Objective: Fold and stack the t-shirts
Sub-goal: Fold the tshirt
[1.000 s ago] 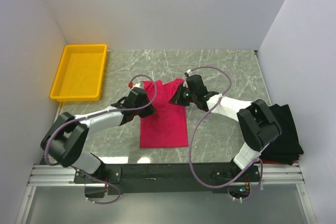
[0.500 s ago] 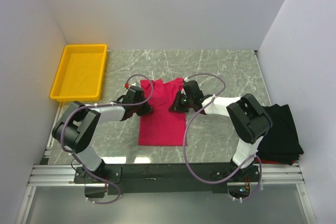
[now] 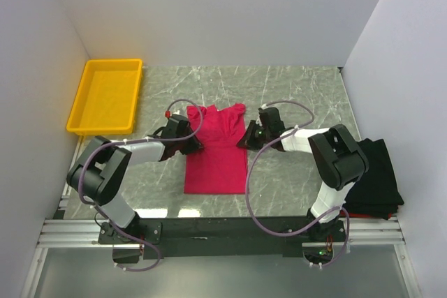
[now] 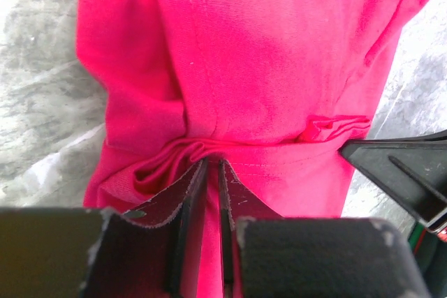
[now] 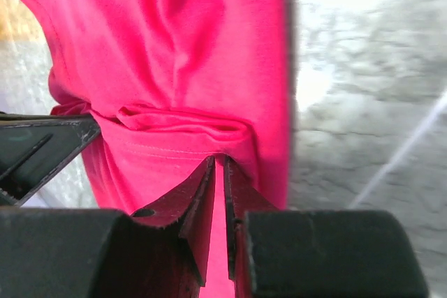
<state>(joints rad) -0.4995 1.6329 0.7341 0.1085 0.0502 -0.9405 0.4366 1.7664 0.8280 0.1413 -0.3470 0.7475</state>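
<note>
The crimson-pink t-shirt (image 3: 216, 155) lies folded into a narrow strip in the middle of the table, its sleeve end towards the back. My left gripper (image 3: 197, 146) is low at the shirt's left edge. Its jaws stand a narrow slit apart with a bunched fold of pink cloth (image 4: 174, 155) pinched between them (image 4: 211, 163). My right gripper (image 3: 243, 142) is at the opposite edge, shut on a fold of the same shirt (image 5: 218, 160). The black t-shirt (image 3: 377, 172) lies folded at the right edge of the table, beside the right arm's base.
A yellow plastic tray (image 3: 105, 95) sits at the back left corner. White walls close in the table on the left, back and right. The arms' cables loop above the shirt's two sides.
Both grippers have come down to the table at the pink shirt's sides, and the right one has shifted right to the shirt's edge. The shirt lies much as it did before.
</note>
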